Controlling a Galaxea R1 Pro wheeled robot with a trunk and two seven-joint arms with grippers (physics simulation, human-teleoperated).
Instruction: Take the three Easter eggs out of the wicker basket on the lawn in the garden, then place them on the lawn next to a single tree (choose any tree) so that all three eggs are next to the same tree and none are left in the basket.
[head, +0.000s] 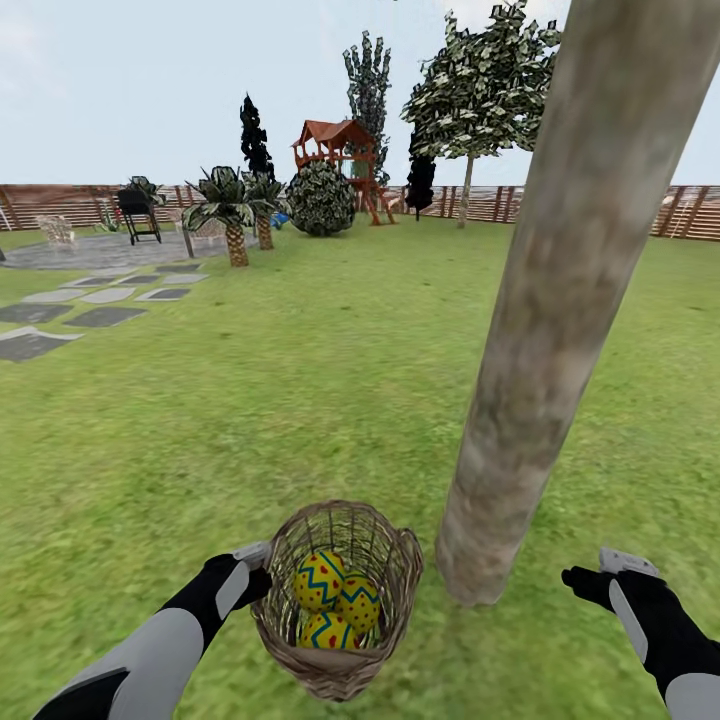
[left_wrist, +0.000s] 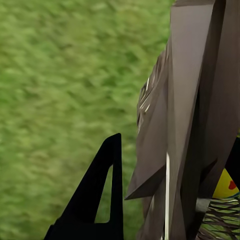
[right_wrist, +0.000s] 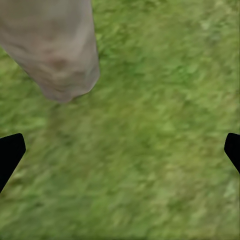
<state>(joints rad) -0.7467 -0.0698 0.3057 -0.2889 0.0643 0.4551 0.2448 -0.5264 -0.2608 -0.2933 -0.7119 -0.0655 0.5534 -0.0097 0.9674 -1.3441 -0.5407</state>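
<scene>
Three Easter eggs (head: 335, 600) lie in the wicker basket (head: 340, 590), which the left pincer (head: 255, 568) seems clamped on at the rim, beside the tree (head: 540, 380). Just past the trunk, the right pincer (head: 590, 578) hangs spread wide and empty over the lawn (head: 300, 400); I'd judge it must next reach into the basket for an egg.

Basket: wicker basket (head: 337, 600) on the lawn (head: 300, 400), just left of the tree (head: 560, 300) base, near it but apart.
Eggs: three Easter eggs (head: 335, 603) inside the basket, bunched and touching; two on top, one below and in front.
Left gripper (head: 250, 572): at the basket's left rim, against the weave.
Right gripper (head: 600, 575): over grass right of the trunk, apart from it.
Far left: stepping stones (head: 90, 310), patio behind them with a grill (head: 138, 212).
Far middle: palms (head: 232, 215), bush (head: 321, 198), playset (head: 340, 160) behind the bush.
Rear: fence (head: 60, 205) across the back.
</scene>
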